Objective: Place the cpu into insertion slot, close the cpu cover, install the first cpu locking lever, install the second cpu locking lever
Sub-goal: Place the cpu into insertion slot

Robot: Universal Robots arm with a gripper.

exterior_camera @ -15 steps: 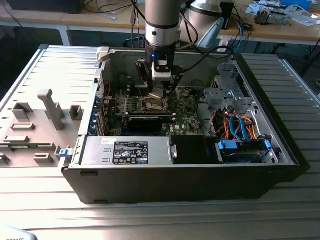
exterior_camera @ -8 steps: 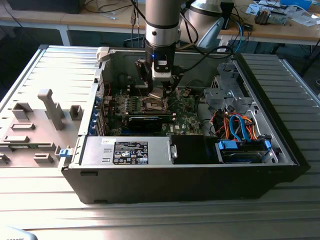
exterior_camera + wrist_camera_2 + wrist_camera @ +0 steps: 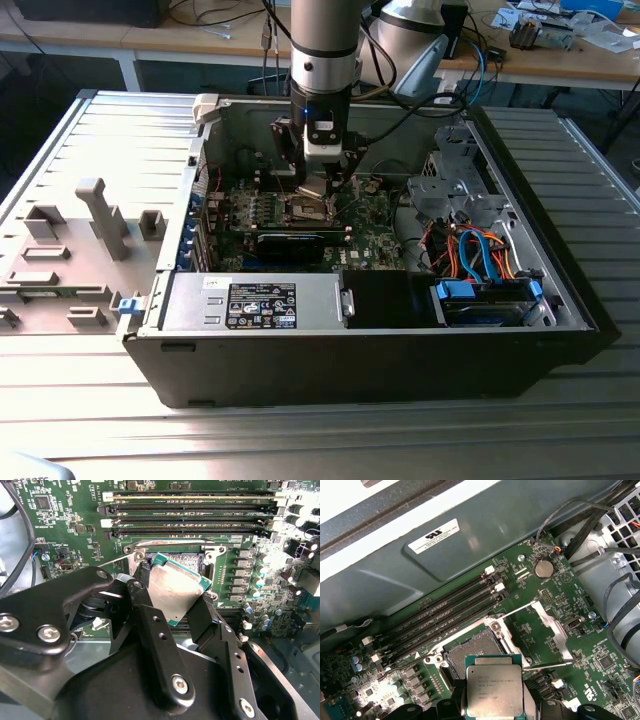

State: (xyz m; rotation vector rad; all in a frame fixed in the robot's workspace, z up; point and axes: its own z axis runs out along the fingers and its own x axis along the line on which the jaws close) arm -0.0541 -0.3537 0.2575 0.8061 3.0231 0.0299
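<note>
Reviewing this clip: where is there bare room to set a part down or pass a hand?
Bare ribbed table in front of the case and at the exterior view's right of it. Crowded: over the insertion slot, where the gripper holds the cpu, and among the orange and blue cables.

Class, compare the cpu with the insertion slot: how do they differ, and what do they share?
The cpu has a dull silver metal top; the insertion slot has a dark centre inside a silver rim. The cpu is held in the gripper above the green board; the insertion slot is set into it, empty. Both are square.
</note>
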